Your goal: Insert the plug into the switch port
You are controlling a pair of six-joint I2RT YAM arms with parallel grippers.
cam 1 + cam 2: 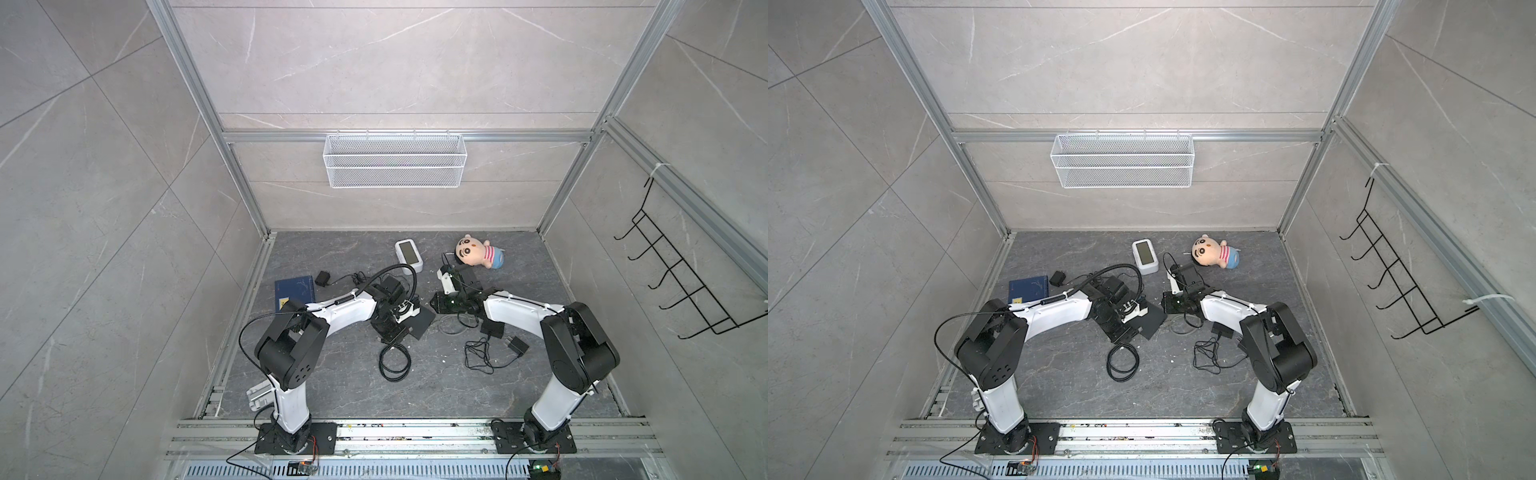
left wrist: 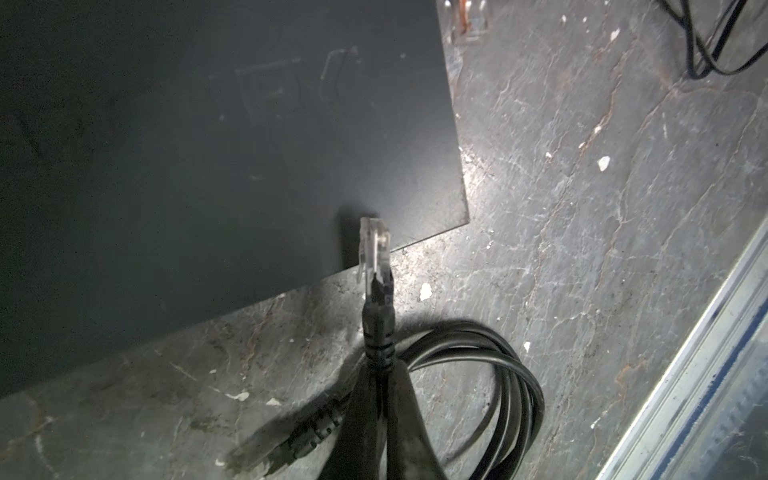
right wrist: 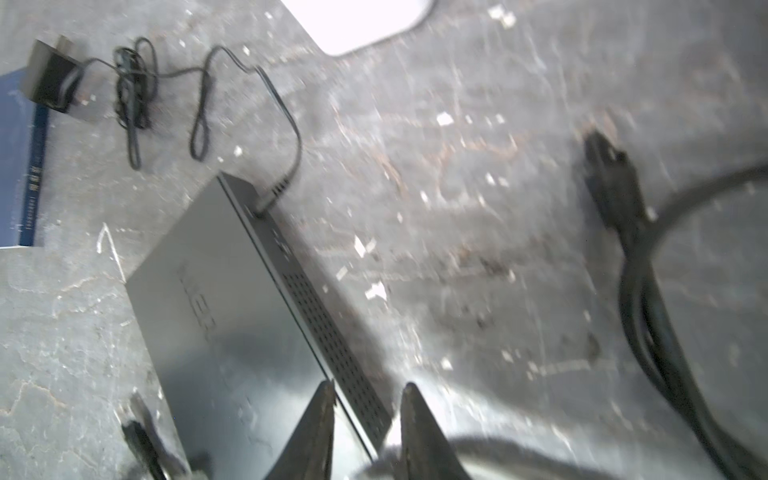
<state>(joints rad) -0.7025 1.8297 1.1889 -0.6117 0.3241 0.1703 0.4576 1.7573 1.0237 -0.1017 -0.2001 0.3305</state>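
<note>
The switch (image 2: 249,145) is a flat black box on the floor, seen in both top views (image 1: 420,323) (image 1: 1152,320). Its port does not show in any view. The clear plug (image 2: 374,245) sticks out over the switch's near edge. My left gripper (image 2: 380,368) is shut on the black boot just behind the plug, and the cable coil (image 2: 498,374) lies on the floor below. My right gripper (image 3: 368,386) is open, its fingers either side of the switch's (image 3: 224,299) vented side edge near a corner. In a top view it sits at the switch's right corner (image 1: 438,305).
A thin power lead with a black adapter (image 3: 50,79) runs into the switch's side. A blue book (image 1: 295,291), a white device (image 1: 409,255) and a plush doll (image 1: 478,251) lie further back. Another adapter with tangled wire (image 1: 498,345) and a thick black cable (image 3: 631,249) lie right.
</note>
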